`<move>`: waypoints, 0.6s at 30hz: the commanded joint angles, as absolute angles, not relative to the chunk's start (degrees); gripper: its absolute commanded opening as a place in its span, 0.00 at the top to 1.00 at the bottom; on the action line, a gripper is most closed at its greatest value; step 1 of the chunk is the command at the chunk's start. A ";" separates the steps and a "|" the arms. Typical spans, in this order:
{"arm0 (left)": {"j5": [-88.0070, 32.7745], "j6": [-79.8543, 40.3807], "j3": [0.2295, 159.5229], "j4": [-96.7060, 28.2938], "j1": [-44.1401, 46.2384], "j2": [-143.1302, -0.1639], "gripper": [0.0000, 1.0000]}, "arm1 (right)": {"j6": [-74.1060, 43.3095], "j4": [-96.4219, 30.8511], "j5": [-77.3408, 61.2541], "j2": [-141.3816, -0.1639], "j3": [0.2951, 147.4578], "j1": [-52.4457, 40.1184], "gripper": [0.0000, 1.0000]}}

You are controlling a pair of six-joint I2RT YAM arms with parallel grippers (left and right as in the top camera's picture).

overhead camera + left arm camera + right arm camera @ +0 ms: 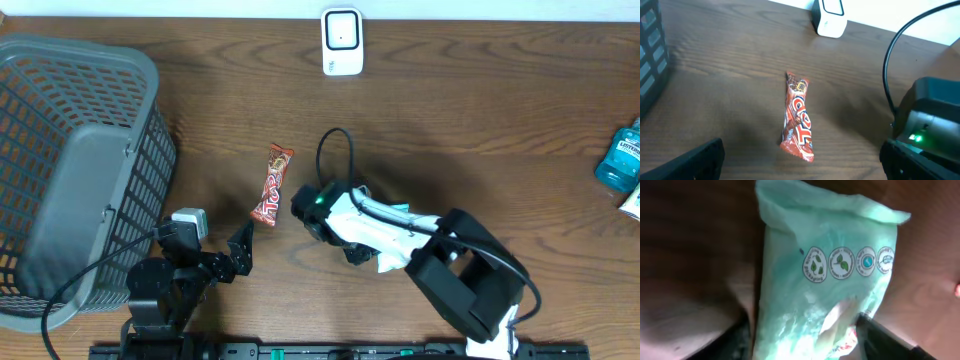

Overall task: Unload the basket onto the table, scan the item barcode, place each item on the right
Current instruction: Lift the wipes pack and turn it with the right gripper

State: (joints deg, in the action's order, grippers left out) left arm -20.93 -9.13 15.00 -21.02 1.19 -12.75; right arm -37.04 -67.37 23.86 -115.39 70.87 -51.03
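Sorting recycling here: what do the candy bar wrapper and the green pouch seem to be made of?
The candy bar wrapper: likely thin plastic film, glossy; crimped ends and sheen. The green pouch: apparently soft plastic film, semi-matte; creases and a folded top edge.

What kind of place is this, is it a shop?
Probably a pretend shop checkout, set up on a wooden table. There is a grey shopping basket, a white barcode scanner standing at the far edge, and a red candy bar lying in the middle.
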 commanded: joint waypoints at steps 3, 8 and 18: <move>-21.43 -8.62 15.20 -20.97 1.32 -12.56 0.01 | -46.11 -70.02 23.64 -120.29 70.54 -50.96 0.55; -21.43 -8.62 15.20 -20.97 1.32 -12.56 0.01 | -47.48 -69.47 20.60 -121.62 70.54 -50.94 0.89; -21.43 -8.62 15.20 -20.97 1.32 -12.56 0.01 | -26.15 -66.02 11.44 -115.74 79.53 -48.45 0.99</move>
